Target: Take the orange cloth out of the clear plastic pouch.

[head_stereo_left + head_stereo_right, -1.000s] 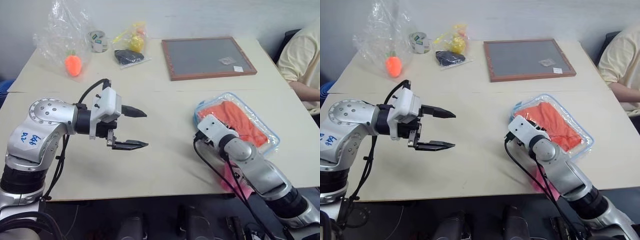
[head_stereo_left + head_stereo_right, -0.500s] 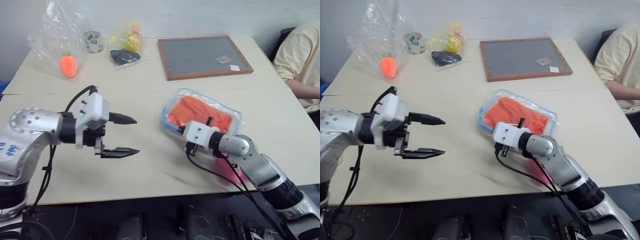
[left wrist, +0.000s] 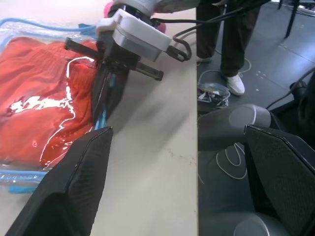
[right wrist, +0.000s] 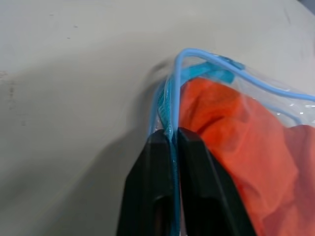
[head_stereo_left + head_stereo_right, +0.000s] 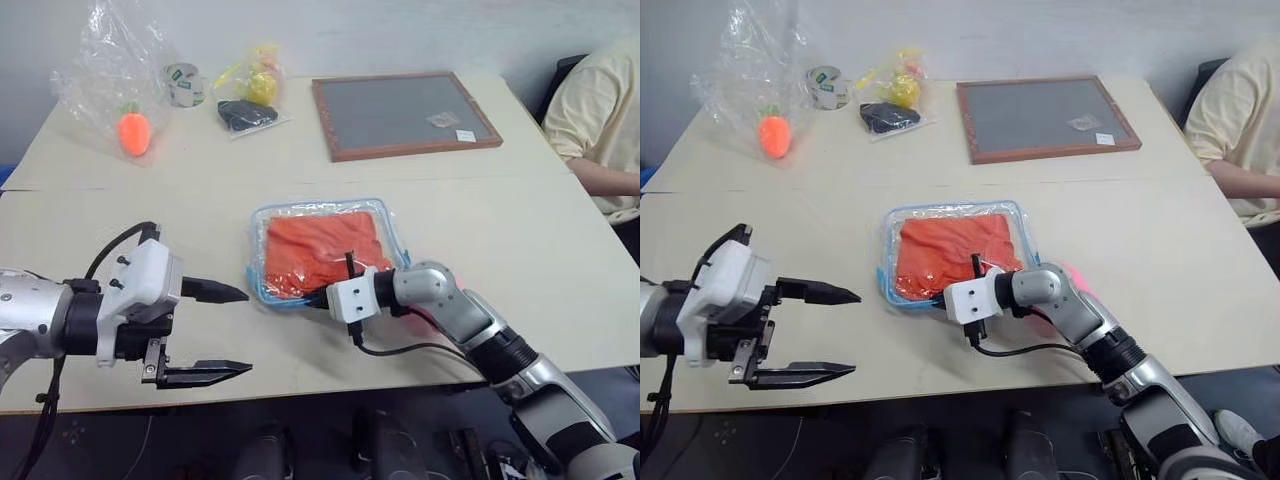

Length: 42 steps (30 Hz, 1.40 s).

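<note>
Blue-trimmed clear plastic pouch [image 5: 318, 250] edge pinched by right gripper [image 4: 170, 140] | left gripper [image 5: 236, 332] apart

A pale beige tabletop [image 5: 300, 170], seamed across its middle, stands against a plain light grey wall [image 5: 400, 30]. Below its near edge the floor [image 3: 275, 54] is dark grey. At the right side sits a person in a pale yellow shirt [image 5: 600, 120].

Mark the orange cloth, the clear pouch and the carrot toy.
orange cloth [image 5: 950, 250]: right eye view, middle of the folded fabric.
clear plastic pouch [image 5: 883, 232]: right eye view, blue-trimmed left edge.
carrot toy [image 5: 133, 132]: left eye view, orange body inside the crinkled bag.
</note>
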Available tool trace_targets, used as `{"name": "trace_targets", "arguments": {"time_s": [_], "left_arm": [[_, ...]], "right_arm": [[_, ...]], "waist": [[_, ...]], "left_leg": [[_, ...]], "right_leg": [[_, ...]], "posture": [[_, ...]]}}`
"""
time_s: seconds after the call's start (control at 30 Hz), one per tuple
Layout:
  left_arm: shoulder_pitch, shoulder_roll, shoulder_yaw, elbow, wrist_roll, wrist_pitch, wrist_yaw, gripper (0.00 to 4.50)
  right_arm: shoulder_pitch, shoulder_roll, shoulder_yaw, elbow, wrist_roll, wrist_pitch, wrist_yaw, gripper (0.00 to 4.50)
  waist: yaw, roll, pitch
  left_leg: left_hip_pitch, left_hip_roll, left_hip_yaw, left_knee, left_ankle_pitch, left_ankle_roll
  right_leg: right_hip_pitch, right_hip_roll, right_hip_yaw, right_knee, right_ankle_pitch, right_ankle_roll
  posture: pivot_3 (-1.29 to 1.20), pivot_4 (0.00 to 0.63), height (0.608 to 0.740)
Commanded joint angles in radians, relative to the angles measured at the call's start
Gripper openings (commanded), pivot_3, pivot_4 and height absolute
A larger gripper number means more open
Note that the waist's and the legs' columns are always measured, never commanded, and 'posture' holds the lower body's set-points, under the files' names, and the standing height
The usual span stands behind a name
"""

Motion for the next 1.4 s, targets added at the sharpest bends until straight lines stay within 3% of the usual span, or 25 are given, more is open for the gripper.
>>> {"name": "trace_targets", "arguments": {"time_s": [0.03, 0.2, 0.3, 0.33, 0.6, 0.77, 0.83, 0.97, 1.13, 1.23, 1.4], "left_arm": [[0.025, 0.021, 0.045, -0.018, -0.019, -0.012, 0.015, 4.50], [0.036, 0.023, 0.018, 0.000, 0.011, -0.051, 0.026, 4.50], [0.009, 0.030, -0.015, 0.018, 0.009, -0.071, 0.028, 4.50], [-0.006, 0.033, -0.034, 0.026, 0.010, -0.080, 0.027, 4.50], [-0.142, 0.050, -0.174, 0.093, 0.016, -0.140, 0.003, 4.50], [-0.207, 0.045, -0.228, 0.111, -0.001, -0.151, -0.012, 4.50], [-0.212, 0.040, -0.240, 0.111, 0.000, -0.158, -0.014, 4.50], [-0.223, 0.029, -0.272, 0.118, 0.019, -0.175, -0.009, 4.50], [-0.222, 0.030, -0.279, 0.119, 0.021, -0.185, -0.005, 4.50], [-0.229, 0.028, -0.286, 0.118, 0.021, -0.187, 0.003, 4.50], [-0.231, 0.030, -0.286, 0.114, 0.020, -0.188, 0.009, 4.50]], "right_arm": [[-0.008, 0.011, -0.024, -0.016, 0.015, 0.009, 0.032, 1.64], [0.006, 0.004, -0.050, -0.076, 0.030, 0.083, 0.046, 3.42], [0.005, 0.002, -0.117, -0.183, 0.119, 0.253, 0.055, 4.44], [0.000, -0.004, -0.151, -0.233, 0.170, 0.344, 0.061, 4.48], [-0.061, -0.211, -0.459, -0.494, 0.578, 0.922, 0.118, 4.48], [0.130, -0.531, -0.648, -0.416, 0.565, 0.912, 0.247, 4.48], [0.232, -0.601, -0.694, -0.366, 0.545, 0.874, 0.274, 4.48], [0.433, -0.616, -0.748, -0.328, 0.556, 0.878, 0.279, 4.48], [0.467, -0.536, -0.719, -0.319, 0.564, 0.899, 0.194, 4.48], [0.437, -0.472, -0.705, -0.287, 0.567, 0.919, 0.132, 3.93], [0.448, -0.472, -0.704, -0.284, 0.568, 0.911, 0.144, 2.23]], "waist": [[-0.001, 0.000, 0.000], [0.000, 0.000, 0.000], [0.001, 0.001, 0.000], [0.001, 0.001, 0.001], [0.008, 0.002, 0.001], [0.034, 0.003, 0.002], [0.035, 0.002, 0.001], [0.029, 0.003, 0.001], [0.024, 0.004, 0.002], [0.026, 0.004, 0.002], [0.037, 0.005, 0.002]], "left_leg": [[0.000, 0.000, 0.000, 0.000, 0.000, 0.000], [0.001, 0.001, 0.000, 0.000, -0.001, -0.002], [0.001, 0.002, 0.000, 0.000, -0.001, -0.002], [0.000, 0.002, 0.000, 0.000, -0.001, -0.002], [0.000, 0.001, 0.001, 0.000, -0.001, -0.002], [-0.001, 0.000, 0.003, -0.001, -0.002, -0.002], [-0.001, -0.001, 0.004, -0.001, -0.002, -0.002], [0.000, 0.000, 0.006, -0.001, -0.002, -0.002], [0.003, 0.002, 0.008, -0.001, -0.002, -0.004], [0.003, 0.002, 0.008, 0.000, -0.003, -0.005], [0.003, 0.002, 0.008, 0.000, -0.003, -0.005]], "right_leg": [[0.000, 0.000, 0.000, 0.000, 0.000, 0.000], [0.000, 0.001, 0.000, 0.001, -0.001, -0.002], [-0.001, 0.002, 0.001, 0.002, -0.001, -0.002], [-0.001, 0.002, 0.001, 0.002, -0.001, -0.002], [-0.002, 0.002, 0.001, 0.003, -0.001, -0.003], [-0.004, 0.002, 0.002, 0.002, -0.001, -0.003], [-0.004, 0.003, 0.002, 0.001, -0.002, -0.003], [-0.004, 0.005, 0.004, 0.002, -0.001, -0.003], [-0.004, 0.008, 0.009, 0.004, -0.002, -0.003], [-0.004, 0.009, 0.009, 0.004, -0.002, -0.003], [-0.004, 0.009, 0.009, 0.003, -0.002, -0.003]], "posture": [[0.00, 0.150, 0.740], [0.00, 0.150, 0.740], [0.00, 0.150, 0.740], [0.00, 0.150, 0.740], [0.00, 0.150, 0.740], [0.00, 0.150, 0.740], [0.00, 0.150, 0.740], [0.00, 0.150, 0.740], [0.00, 0.150, 0.740], [0.00, 0.150, 0.740], [0.00, 0.150, 0.740]]}}
